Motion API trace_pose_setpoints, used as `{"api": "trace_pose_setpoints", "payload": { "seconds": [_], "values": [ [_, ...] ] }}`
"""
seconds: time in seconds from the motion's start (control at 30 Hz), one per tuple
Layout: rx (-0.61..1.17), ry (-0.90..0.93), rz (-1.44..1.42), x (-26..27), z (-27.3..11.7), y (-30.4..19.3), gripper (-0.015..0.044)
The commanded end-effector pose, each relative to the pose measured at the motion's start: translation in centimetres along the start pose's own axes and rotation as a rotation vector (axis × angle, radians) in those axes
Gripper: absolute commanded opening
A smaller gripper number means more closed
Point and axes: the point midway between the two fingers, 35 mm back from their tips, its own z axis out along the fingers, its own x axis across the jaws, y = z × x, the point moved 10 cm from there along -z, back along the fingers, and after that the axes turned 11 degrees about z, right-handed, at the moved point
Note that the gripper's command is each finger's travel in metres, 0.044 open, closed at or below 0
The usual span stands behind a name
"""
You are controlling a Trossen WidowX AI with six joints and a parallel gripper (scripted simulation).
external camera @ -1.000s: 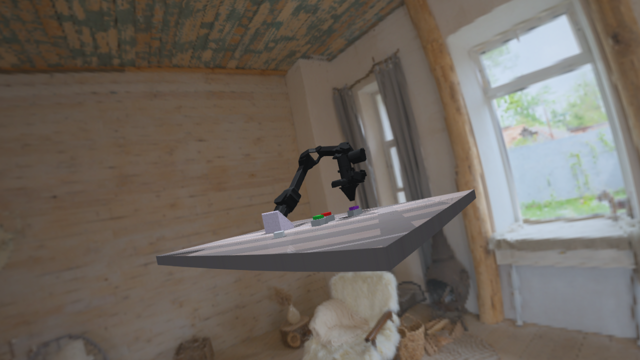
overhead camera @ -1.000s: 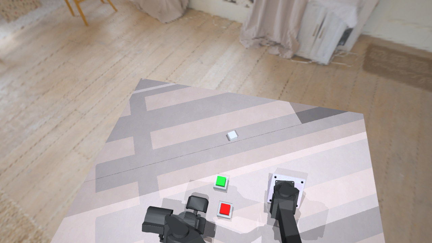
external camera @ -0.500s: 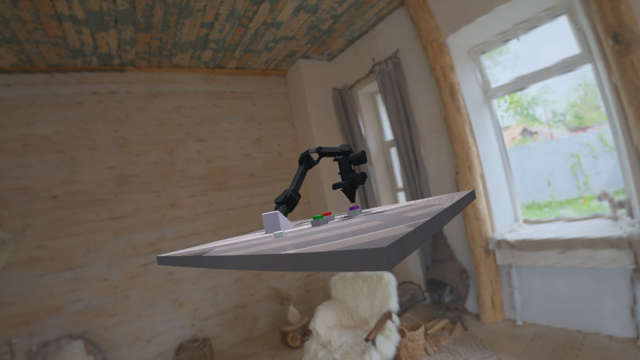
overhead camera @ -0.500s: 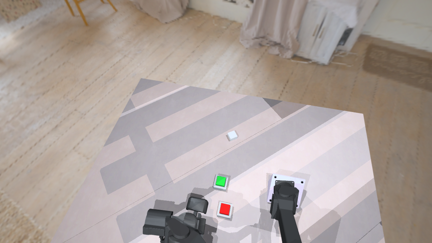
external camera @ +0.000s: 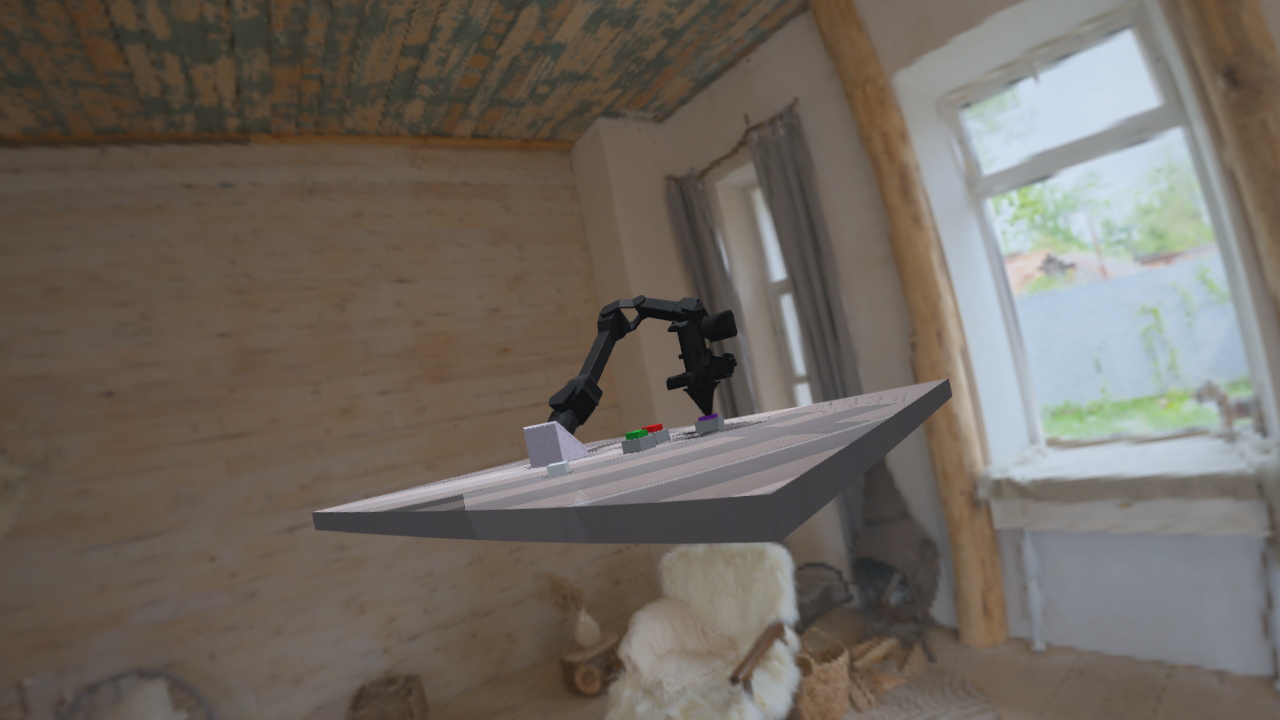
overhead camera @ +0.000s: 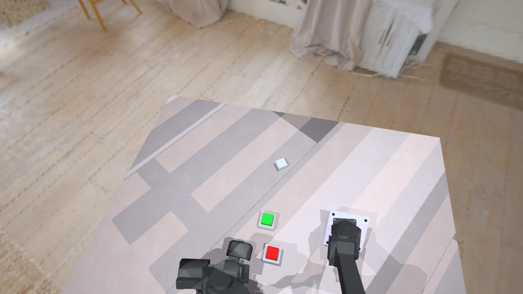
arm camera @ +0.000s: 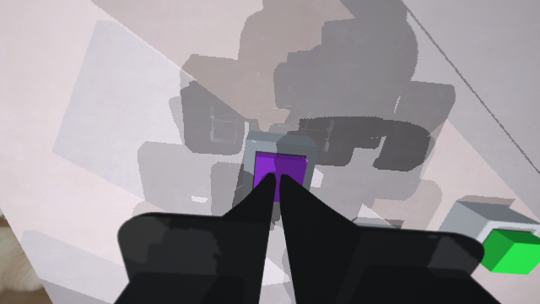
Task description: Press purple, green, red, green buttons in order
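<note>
The purple button (arm camera: pixel 279 169) sits just below the arched arm's downward-pointing tool (arm camera: pixel 278 178), fingers pinched together, holding nothing.

Top view: high behind the arm's base (overhead camera: pixel 347 228), tilted down across the table (overhead camera: pixel 219 146) toward the room floor beyond. Exterior view: far off and low, opposite the base (external camera: pixel 553 443), looking slightly up at the table (external camera: pixel 716 501) edge and ceiling. Wrist view: just behind the fingers, facing down, very near the purple button (arm camera: pixel 280 166). All three share the green button (overhead camera: pixel 267 219) (external camera: pixel 636 434) (arm camera: pixel 508 251); the top view hides the purple one.
</note>
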Motion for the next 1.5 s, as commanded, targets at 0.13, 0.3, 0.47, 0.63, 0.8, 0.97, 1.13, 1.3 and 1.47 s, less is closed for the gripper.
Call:
{"api": "trace_pose_setpoints", "payload": {
  "seconds": [0.13, 0.3, 0.47, 0.63, 0.8, 0.97, 1.13, 1.3, 1.47],
  "values": [
    [0.002, -0.004, 0.006, -0.1, 0.3, -0.1, 0.0020],
    [0.002, -0.004, 0.006, -0.1, 0.3, -0.1, 0.0020],
    [0.002, -0.004, 0.006, -0.1, 0.3, -0.1, 0.0020],
    [0.002, -0.005, 0.006, -0.1, -2.8, 0.0, 0.0020],
    [0.001, -0.007, 0.006, -0.1, -3.8, 0.0, 0.0020],
    [0.003, -0.009, 0.008, -0.1, -8.9, 0.0, 0.0020],
    [-0.001, -0.016, 0.009, -1.3, -9.2, 0.4, 0.0020],
    [-0.009, -0.045, 0.016, -10.5, -9.5, 1.5, 0.0020],
    [0.002, -0.025, 0.012, -19.2, -9.4, -0.5, 0.0020]
  ]
}}
